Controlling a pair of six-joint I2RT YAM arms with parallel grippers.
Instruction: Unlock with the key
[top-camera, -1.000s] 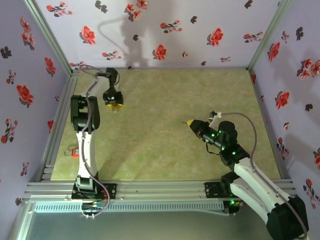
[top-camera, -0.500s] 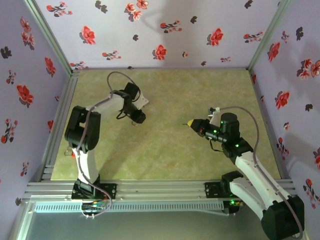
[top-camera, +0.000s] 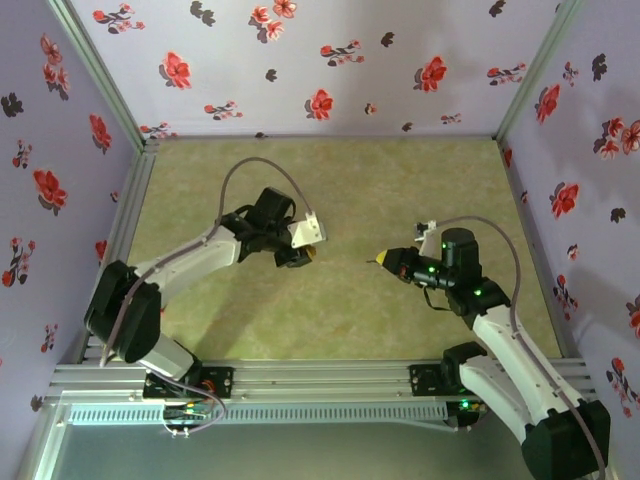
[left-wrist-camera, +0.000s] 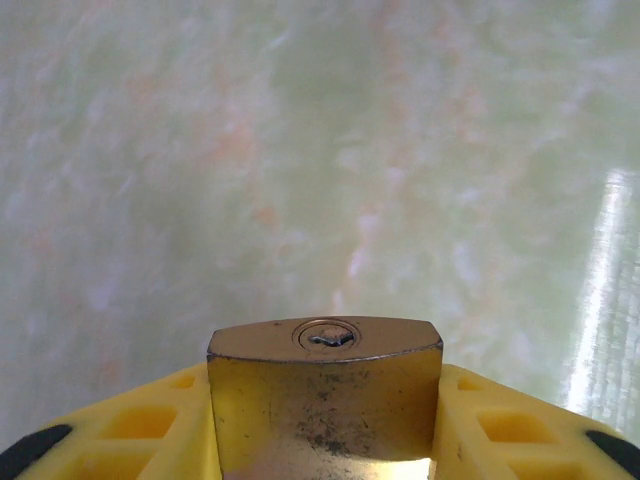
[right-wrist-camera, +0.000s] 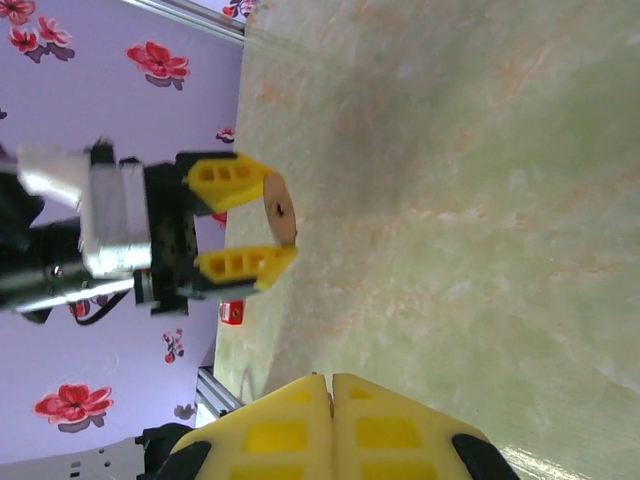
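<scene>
A brass padlock (left-wrist-camera: 325, 400) sits clamped between the yellow fingers (left-wrist-camera: 120, 425) of my left gripper (left-wrist-camera: 325, 440), with its keyhole (left-wrist-camera: 330, 336) facing outward. In the top view the left gripper (top-camera: 303, 255) holds the padlock (top-camera: 311, 253) above the middle of the table. My right gripper (top-camera: 384, 260) is shut to its right and points at it across a small gap. The key (top-camera: 370, 262) pokes out of its tips as a thin dark sliver. From the right wrist, its shut fingers (right-wrist-camera: 290, 420) face the padlock (right-wrist-camera: 276, 214); the key is barely visible there.
The green marbled table (top-camera: 340, 190) is enclosed by floral purple walls (top-camera: 330, 60). A small red object (right-wrist-camera: 232, 312) lies near the table's left edge, beside the metal rail. The left arm's cable loops above its wrist (top-camera: 262, 165).
The left arm has swung from the back left corner to the table's middle with the padlock, turning its keyhole toward the right gripper. The right gripper has shifted only slightly.
</scene>
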